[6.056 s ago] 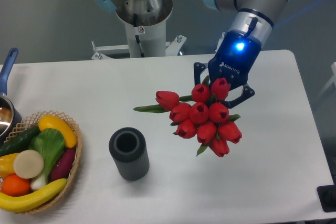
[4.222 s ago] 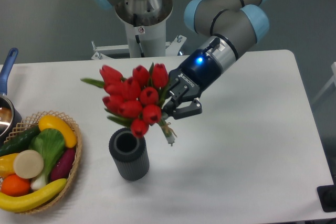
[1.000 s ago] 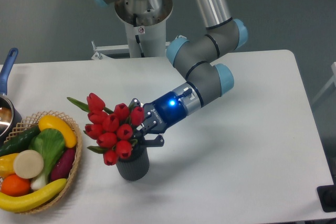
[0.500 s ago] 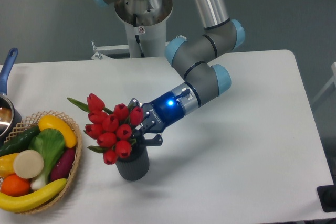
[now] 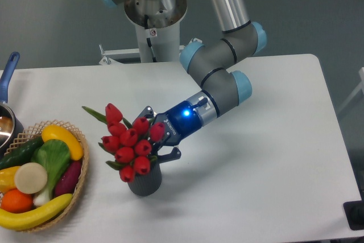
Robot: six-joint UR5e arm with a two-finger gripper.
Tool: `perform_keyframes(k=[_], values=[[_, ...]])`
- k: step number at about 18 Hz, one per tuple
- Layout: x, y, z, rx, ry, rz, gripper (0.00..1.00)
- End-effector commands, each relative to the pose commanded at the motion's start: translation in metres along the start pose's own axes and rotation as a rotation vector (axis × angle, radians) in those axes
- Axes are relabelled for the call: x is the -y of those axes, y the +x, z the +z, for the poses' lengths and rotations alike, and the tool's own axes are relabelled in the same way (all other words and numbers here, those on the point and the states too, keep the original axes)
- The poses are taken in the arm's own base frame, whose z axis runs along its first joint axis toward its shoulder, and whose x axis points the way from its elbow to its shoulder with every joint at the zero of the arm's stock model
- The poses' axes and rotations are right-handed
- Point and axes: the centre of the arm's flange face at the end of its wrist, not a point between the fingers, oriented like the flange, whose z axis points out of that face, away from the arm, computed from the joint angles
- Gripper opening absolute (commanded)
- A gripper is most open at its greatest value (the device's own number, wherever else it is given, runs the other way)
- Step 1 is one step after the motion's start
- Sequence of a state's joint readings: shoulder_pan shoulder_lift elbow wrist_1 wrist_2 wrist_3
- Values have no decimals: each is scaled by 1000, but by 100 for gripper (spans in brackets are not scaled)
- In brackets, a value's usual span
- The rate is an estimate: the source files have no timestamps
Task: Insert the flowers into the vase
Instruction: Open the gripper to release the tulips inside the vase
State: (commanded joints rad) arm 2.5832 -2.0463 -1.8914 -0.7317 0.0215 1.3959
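The flowers (image 5: 128, 140), a bunch of red tulip heads with green leaves, lean to the left over the vase (image 5: 145, 185). This vase is a small dark grey ribbed cylinder standing upright on the white table; the tulip heads cover its mouth. The stems are hidden, so I cannot tell how deep they sit in the vase. My gripper (image 5: 160, 133) reaches in from the right, tilted low, just above the vase's right rim. Its fingers (image 5: 172, 154) are closed around the base of the bunch.
A wicker basket (image 5: 85, 166) of fruit and vegetables sits at the left front, close to the vase. A pot with a blue handle (image 5: 7, 72) is at the left edge. The arm's base (image 5: 153, 21) stands behind the table.
Since half a second ago the gripper and the bunch have shifted a little to the right, and the tulip heads now sit more squarely over the vase's mouth. The vase has not moved.
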Motion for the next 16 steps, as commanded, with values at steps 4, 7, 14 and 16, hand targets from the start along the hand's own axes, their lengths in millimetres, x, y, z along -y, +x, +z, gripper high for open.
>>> perform_keyframes(k=[4, 7, 14, 16], values=[[1, 0, -2, 4, -6, 9, 72], [2, 0, -3, 9, -24, 21, 78], [5, -1, -6, 17, -40, 32, 100], [8, 0, -6, 21, -59, 39, 100]])
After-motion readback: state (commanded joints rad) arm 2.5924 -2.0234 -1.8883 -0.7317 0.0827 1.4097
